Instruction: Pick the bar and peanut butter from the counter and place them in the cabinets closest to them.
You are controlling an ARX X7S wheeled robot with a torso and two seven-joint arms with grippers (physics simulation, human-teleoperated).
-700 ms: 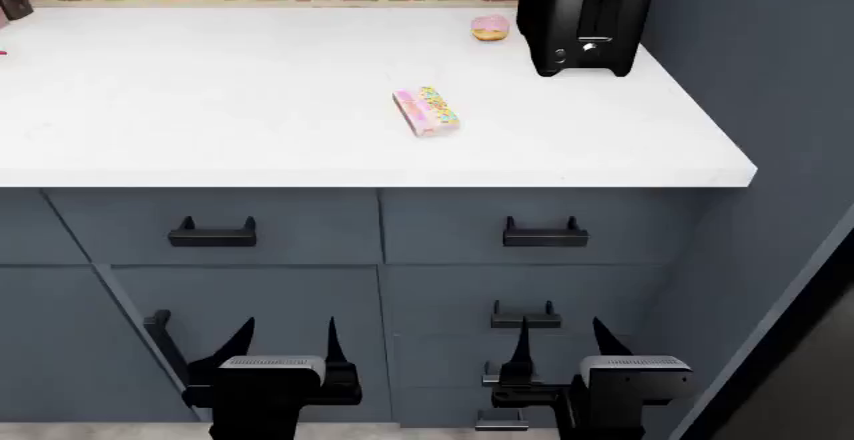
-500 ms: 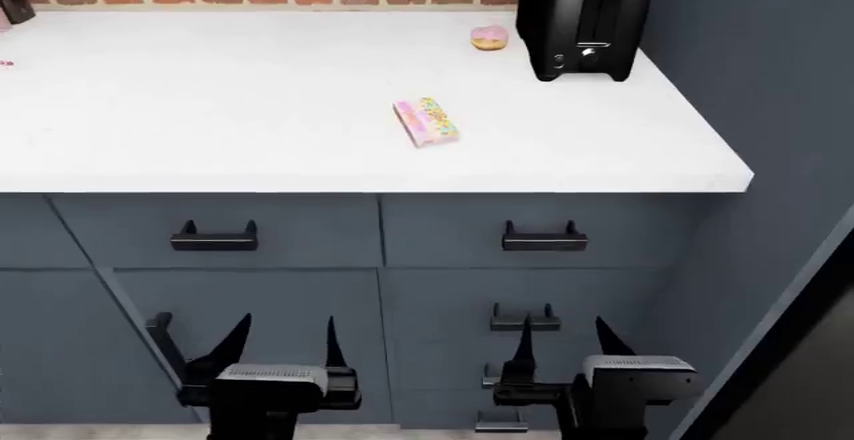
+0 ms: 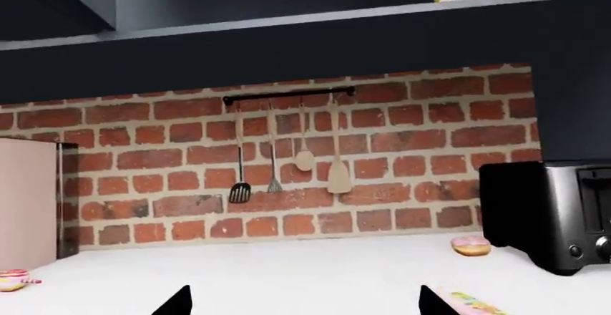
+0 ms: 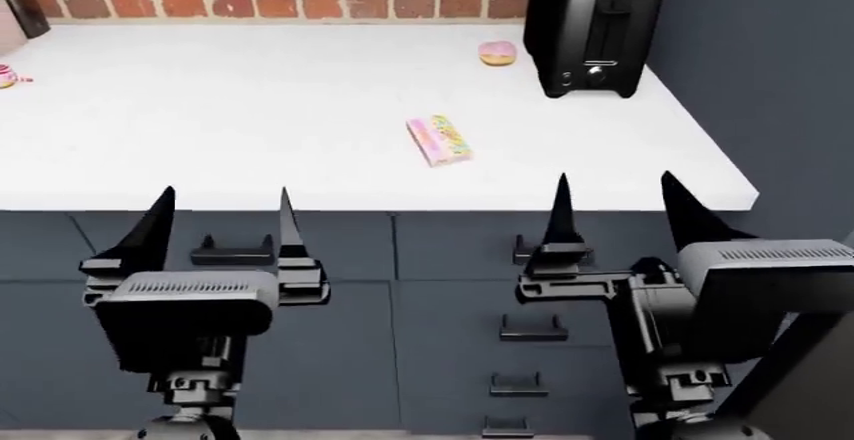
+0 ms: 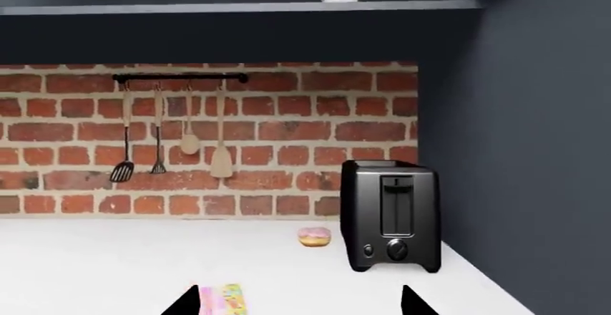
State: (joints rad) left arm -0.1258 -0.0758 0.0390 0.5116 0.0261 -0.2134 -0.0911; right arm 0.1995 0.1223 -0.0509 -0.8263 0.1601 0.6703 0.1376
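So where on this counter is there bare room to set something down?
The counter is bare from the lollipop at its left edge across to the bar. The right back corner is crowded by the toaster and donut.

My views are sharp, evenly lit renders without blur or glare. The white surface (image 4: 267, 110) reads bright; the overhead cabinet underside (image 5: 210, 36) sits in dim shade.

Head view looking down over the counter (image 4: 267, 130), both wrist views low at its front edge, facing the brick wall, all sharing it
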